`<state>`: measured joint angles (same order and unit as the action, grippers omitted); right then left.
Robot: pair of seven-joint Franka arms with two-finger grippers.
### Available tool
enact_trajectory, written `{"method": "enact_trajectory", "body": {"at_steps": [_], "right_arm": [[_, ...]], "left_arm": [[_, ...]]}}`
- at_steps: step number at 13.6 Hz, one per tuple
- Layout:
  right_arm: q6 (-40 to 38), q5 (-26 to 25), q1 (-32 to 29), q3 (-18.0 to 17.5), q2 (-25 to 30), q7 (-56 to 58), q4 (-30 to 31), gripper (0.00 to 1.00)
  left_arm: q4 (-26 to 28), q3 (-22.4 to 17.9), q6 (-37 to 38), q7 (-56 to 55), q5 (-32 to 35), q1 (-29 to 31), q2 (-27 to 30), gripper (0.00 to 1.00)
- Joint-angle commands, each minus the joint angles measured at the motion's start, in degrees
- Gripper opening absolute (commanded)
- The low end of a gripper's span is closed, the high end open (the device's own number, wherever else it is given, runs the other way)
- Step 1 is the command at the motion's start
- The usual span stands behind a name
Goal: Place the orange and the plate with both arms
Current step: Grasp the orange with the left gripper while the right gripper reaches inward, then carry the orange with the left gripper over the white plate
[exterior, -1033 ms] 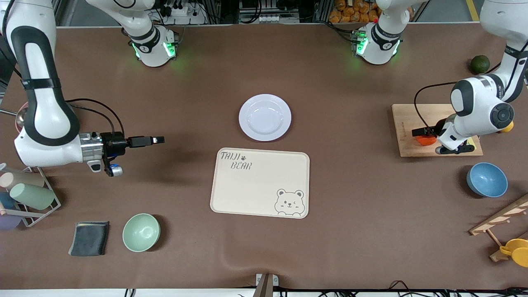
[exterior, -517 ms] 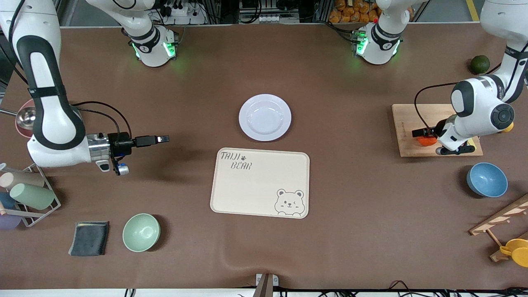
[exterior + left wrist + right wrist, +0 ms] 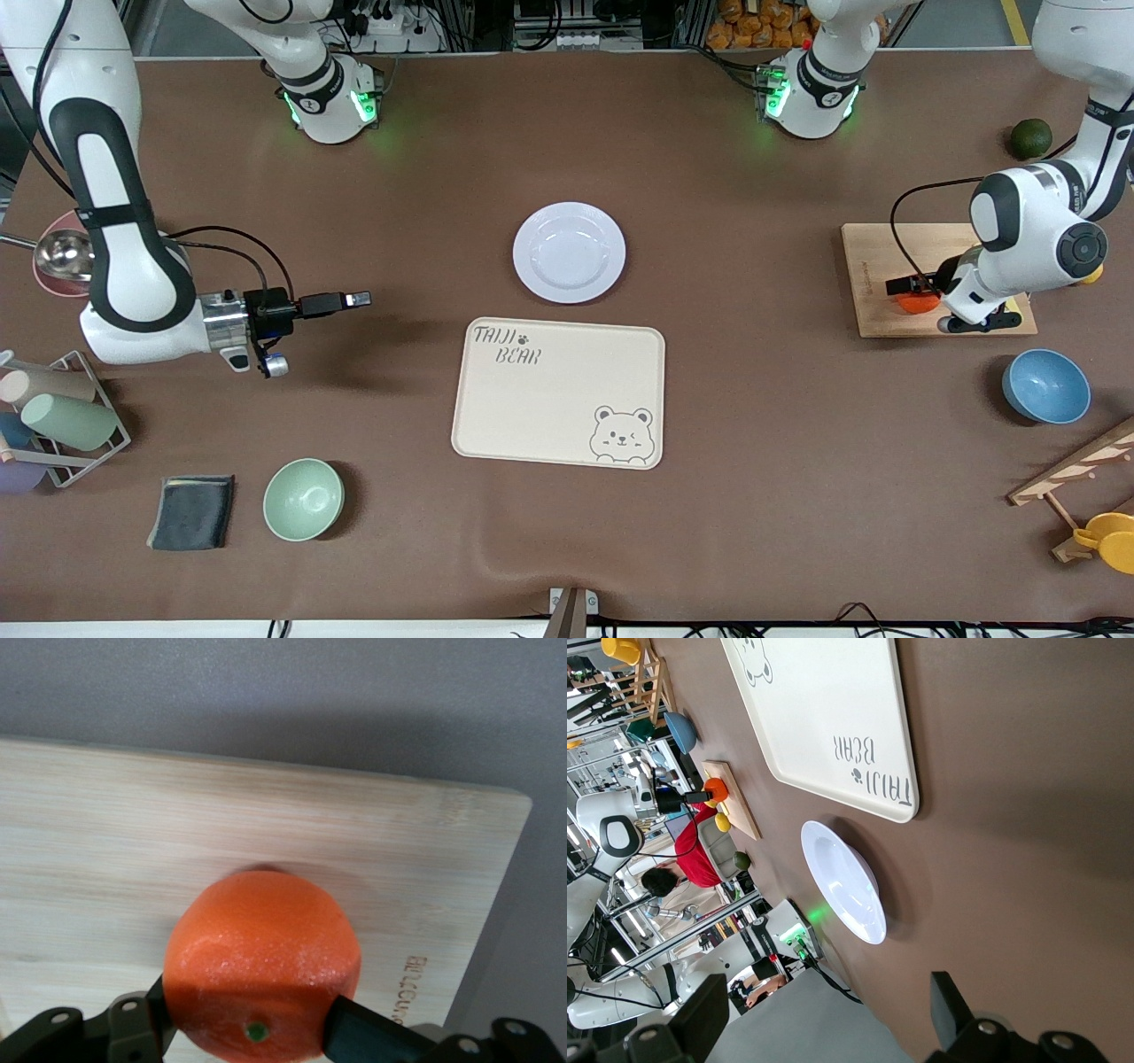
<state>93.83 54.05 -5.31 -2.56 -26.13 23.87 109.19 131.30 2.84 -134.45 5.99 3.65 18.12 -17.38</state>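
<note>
On the wooden board (image 3: 873, 266) at my left arm's end of the table, my left gripper (image 3: 914, 292) is closed on the orange (image 3: 915, 301). The orange (image 3: 263, 966) is round, without a clear long axis; its small green stem spot faces my wrist camera. My right gripper (image 3: 359, 299) hangs over bare table with its fingers apart, holding nothing. The plate (image 3: 569, 252) lies flat, just beside the tray (image 3: 558, 392) and farther from the front camera.
</note>
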Motion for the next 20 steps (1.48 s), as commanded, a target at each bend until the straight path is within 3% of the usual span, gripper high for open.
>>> {"method": "enact_trajectory", "body": {"at_steps": [1, 4, 7, 13, 15, 20], "right_arm": [[-0.2, 1.5, -0.3, -0.3, 0.0, 1.2, 0.1, 1.00], [0.0, 1.6, -0.2, -0.4, -0.1, 1.4, 0.7, 1.00], [0.1, 3.6, -0.1, -0.3, -0.5, 4.1, 1.7, 1.00], [1.4, 4.0, 0.2, -0.4, -1.5, 6.4, 2.9, 1.00], [1.4, 4.1, 0.4, -0.4, -1.7, 7.5, 3.0, 1.00], [5.1, 7.1, 3.2, -0.4, -1.9, 8.1, 5.1, 1.00]], "left_arm": [[-1.7, 1.5, 4.0, 0.3, -2.9, 0.3, 0.0, 0.00], [-7.7, 3.3, 15.0, 0.3, -5.7, 0.3, 1.0, 0.00], [-11.8, 7.9, 21.6, -3.2, -8.4, 0.1, 1.8, 0.00], [-18.8, 26.3, 24.7, -25.6, -10.0, -0.1, 1.0, 0.00], [-20.5, 30.7, 24.6, -33.2, -10.0, -1.6, 0.8, 0.00], [-23.8, 31.1, 21.8, -48.6, -11.6, -13.2, -2.1, 0.00]]}}
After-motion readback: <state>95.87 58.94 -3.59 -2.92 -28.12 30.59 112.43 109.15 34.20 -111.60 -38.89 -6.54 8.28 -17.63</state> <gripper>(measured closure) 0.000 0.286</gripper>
